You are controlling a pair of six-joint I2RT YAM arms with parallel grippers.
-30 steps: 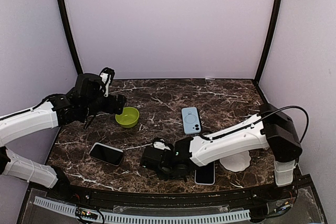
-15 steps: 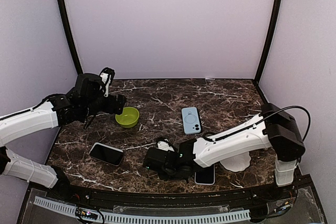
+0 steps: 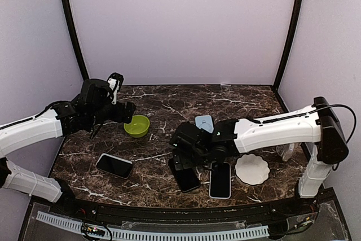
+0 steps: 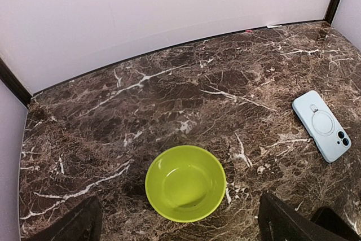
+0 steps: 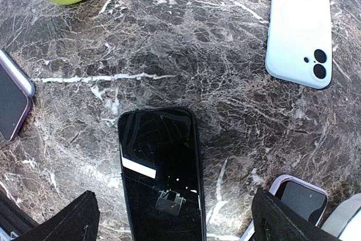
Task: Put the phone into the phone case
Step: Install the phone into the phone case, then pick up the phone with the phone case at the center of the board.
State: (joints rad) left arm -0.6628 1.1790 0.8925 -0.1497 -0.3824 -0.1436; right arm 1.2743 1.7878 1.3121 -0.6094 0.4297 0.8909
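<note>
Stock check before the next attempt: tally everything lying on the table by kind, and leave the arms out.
Phones lying screen up: 3 (left phone, middle phone, right phone)
Light blue phone case: 1
Green bowl: 1
White scalloped plate: 1
Clear cup-like object: 1
Total: 7

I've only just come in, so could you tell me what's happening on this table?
The right fingers stand open above the black phone, which lies flat, screen up, not yet in the light blue case. The left fingers, also open, hover near the green bowl, holding nothing.
</note>
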